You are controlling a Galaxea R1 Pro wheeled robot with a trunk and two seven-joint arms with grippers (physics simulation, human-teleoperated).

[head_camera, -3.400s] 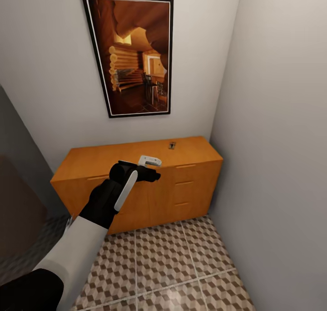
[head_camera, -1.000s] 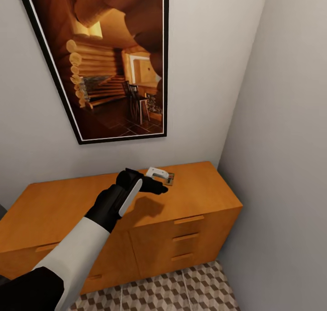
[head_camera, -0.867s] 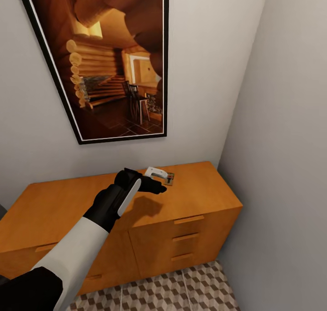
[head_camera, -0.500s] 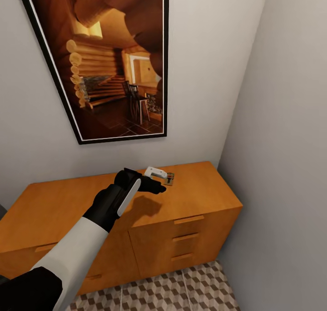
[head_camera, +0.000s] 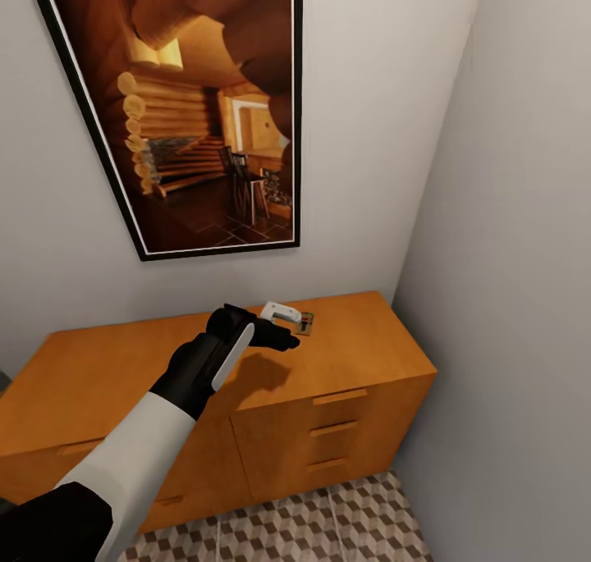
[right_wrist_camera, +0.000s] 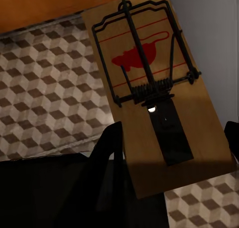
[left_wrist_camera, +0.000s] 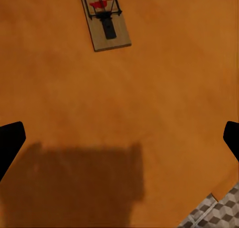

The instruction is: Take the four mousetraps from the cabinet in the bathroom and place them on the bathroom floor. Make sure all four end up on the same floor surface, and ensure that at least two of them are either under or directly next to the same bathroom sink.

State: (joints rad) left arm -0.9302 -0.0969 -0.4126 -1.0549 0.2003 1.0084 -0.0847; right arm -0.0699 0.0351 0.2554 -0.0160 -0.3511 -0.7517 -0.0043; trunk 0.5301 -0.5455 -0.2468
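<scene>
Cabinet [head_camera: 361, 357]: smooth matt orange wood. Mousetrap [left_wrist_camera: 105, 22]: pale wood board, dark metal wire spring. Floor [right_wrist_camera: 45, 83]: matt patterned tile.

L arm [head_camera: 139, 447]: white smooth forearm shell, black glossy upper seg at frame corner, black wrist/joint housing w/ slim white oblong side panel. L gripper [head_camera: 283, 320]: black base, one white finger plate w/ dark slot; in wrist cam fingertips [left_wrist_camera: 10, 143] plain matte black. R gripper fingers [right_wrist_camera: 107, 153] black, angular, unmarked.
</scene>
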